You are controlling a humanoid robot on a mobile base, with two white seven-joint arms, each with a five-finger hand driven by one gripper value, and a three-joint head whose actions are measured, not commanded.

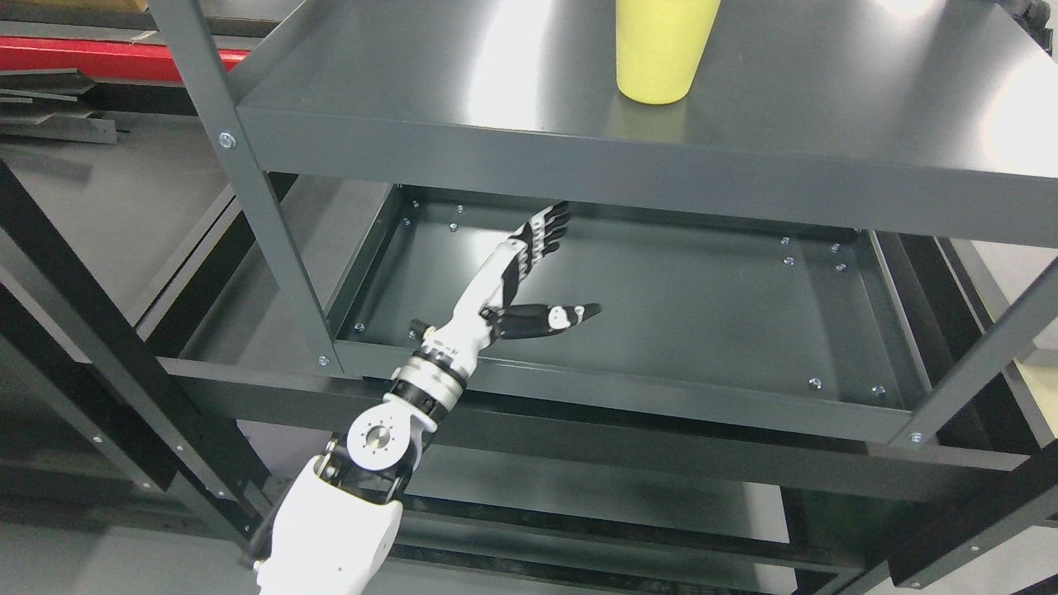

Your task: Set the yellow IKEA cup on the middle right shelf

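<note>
A yellow cup stands upright on the upper grey shelf, its top cut off by the picture's edge. My left hand reaches in from the lower left, below that shelf and over the lower shelf tray. Its fingers are stretched out straight and the thumb points right; it holds nothing. The hand is well below and left of the cup, apart from it. My right arm does not show.
A grey upright post stands just left of my left arm. The upper shelf's front lip hangs above the hand. Another post rises at the right. Red and dark bars lie at the far left.
</note>
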